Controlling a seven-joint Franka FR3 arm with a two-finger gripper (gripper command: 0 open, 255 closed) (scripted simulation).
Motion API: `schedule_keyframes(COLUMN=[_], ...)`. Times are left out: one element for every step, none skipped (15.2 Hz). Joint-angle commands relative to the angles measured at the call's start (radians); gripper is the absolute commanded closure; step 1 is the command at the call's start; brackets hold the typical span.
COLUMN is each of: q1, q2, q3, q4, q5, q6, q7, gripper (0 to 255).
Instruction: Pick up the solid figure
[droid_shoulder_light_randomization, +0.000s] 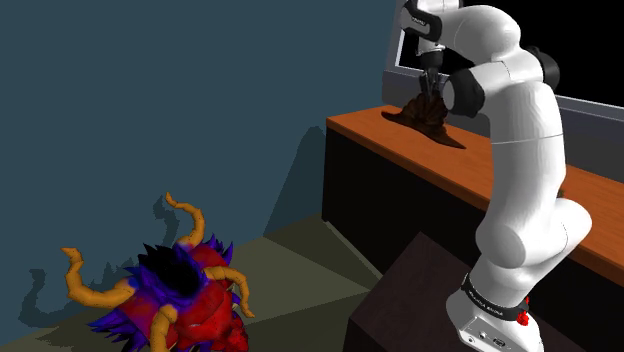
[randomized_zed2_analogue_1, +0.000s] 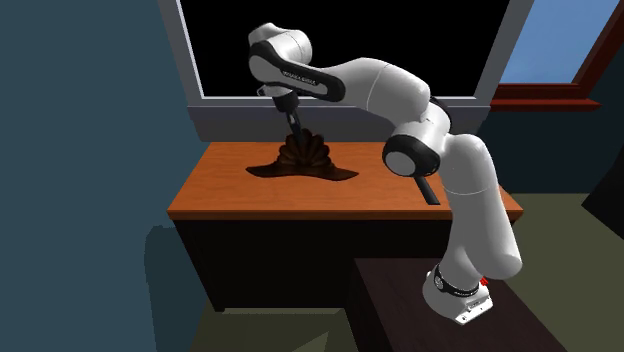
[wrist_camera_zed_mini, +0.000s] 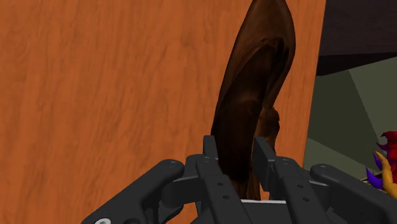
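Observation:
The solid figure (droid_shoulder_light_randomization: 425, 116) is a dark brown, ridged lump with a flat spreading base. It rests on the orange-brown wooden table (droid_shoulder_light_randomization: 510, 180) near its far end. My black gripper (droid_shoulder_light_randomization: 431, 94) comes down onto its top. In the second exterior view the gripper (randomized_zed2_analogue_1: 297, 136) meets the crest of the figure (randomized_zed2_analogue_1: 306, 157), near the table's (randomized_zed2_analogue_1: 300, 198) back edge. In the wrist view a tall brown ridge of the figure (wrist_camera_zed_mini: 254, 83) stands between the fingers (wrist_camera_zed_mini: 212, 156), and the gripper (wrist_camera_zed_mini: 238, 167) is shut on it above the table (wrist_camera_zed_mini: 114, 95).
A red and blue spiky creature with orange tentacles (droid_shoulder_light_randomization: 185, 292) lies on the floor off the table's end, and is glimpsed in the wrist view (wrist_camera_zed_mini: 385, 159). A window with a black area (randomized_zed2_analogue_1: 340, 50) runs behind the table. The dark stand (randomized_zed2_analogue_1: 440, 315) is in front.

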Motion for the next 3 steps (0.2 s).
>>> schedule_keyframes(q1=[-0.023, -0.025, -0.025], q2=[0.030, 0.033, 0.033], q3=[0.002, 0.003, 0.003], q4=[0.082, 0.089, 0.089], q5=[0.013, 0.014, 0.014], q6=[-0.050, -0.054, -0.054], q7=[-0.005, -0.005, -0.005], gripper=[255, 255, 255])
